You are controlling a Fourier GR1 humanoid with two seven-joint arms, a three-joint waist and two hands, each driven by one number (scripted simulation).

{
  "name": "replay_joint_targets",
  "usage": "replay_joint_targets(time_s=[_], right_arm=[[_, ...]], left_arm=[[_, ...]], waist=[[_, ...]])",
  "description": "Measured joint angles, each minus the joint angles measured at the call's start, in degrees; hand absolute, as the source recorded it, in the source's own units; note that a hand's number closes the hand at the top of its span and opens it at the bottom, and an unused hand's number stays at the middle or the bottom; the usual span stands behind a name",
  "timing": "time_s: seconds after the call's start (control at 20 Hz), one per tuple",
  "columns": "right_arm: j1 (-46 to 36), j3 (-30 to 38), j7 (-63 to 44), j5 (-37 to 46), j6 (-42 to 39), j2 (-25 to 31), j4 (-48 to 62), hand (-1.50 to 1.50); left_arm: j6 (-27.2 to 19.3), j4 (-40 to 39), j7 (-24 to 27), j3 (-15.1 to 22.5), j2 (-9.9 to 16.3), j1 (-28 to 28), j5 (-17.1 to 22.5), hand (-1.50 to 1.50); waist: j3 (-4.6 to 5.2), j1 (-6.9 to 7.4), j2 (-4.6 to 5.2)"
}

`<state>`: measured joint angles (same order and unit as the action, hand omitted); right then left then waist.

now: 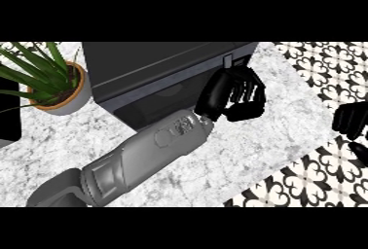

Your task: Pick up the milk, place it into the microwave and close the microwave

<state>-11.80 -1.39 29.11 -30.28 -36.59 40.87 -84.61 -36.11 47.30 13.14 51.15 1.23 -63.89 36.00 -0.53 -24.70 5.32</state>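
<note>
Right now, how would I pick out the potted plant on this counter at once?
Start at the big dark microwave at the back of the marble counter. Look just left of it: the plant stands there in a round pale pot with an orange-brown rim. Its long green leaves are the only green in view; everything nearby is black, grey or white.

One view only is available: my head camera, looking steeply down at the counter top [237, 146]. It sits close to the work. My left forearm [137, 155] enters from the lower left and crosses toward the centre, filling much of the picture. The microwave [158, 73] lies along the upper edge and is cut off there. A potted plant [50, 78] occupies the upper left corner. Patterned floor tiles [316, 180] show past the counter edge at right. My right hand [352, 121] appears at the right edge, partly cropped. No second view exists to overlap with this one.
</note>
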Motion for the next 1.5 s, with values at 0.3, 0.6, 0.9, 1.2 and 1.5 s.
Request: replay_joint_targets(time_s=[0.3,0.6,0.9,1.2,1.5], right_arm=[[-1.12,-2.62,-2.28,-0.79,-1.43,0.79,-5.14,1.50],[-1.19,-4.29,-3.96,-1.88,-2.18,1.18,-9.23,1.50],[-0.78,-5.56,-5.21,-2.92,-2.65,1.29,-12.62,1.50],[-0.43,-6.23,-6.05,-3.98,-2.87,1.29,-15.52,1.50],[1.32,-9.29,-8.98,-3.91,-4.75,2.88,-17.92,1.50]], left_arm=[[-0.95,0.02,0.25,0.65,0.59,-0.15,1.32,1.50],[-2.84,0.58,0.82,0.97,1.22,0.33,2.28,1.50],[-4.25,0.82,1.80,0.39,0.64,-2.06,2.64,1.50],[-3.03,-3.11,1.50,-0.22,-0.80,-4.72,4.14,1.50],[-2.09,-1.63,-1.04,-2.98,-1.31,-6.03,9.74,1.50]], waist=[[-0.04,-0.83,-0.07],[-0.07,-1.91,-0.17],[-0.17,-2.96,-0.21],[-0.31,-4.19,0.68],[-0.05,-3.04,1.48]])
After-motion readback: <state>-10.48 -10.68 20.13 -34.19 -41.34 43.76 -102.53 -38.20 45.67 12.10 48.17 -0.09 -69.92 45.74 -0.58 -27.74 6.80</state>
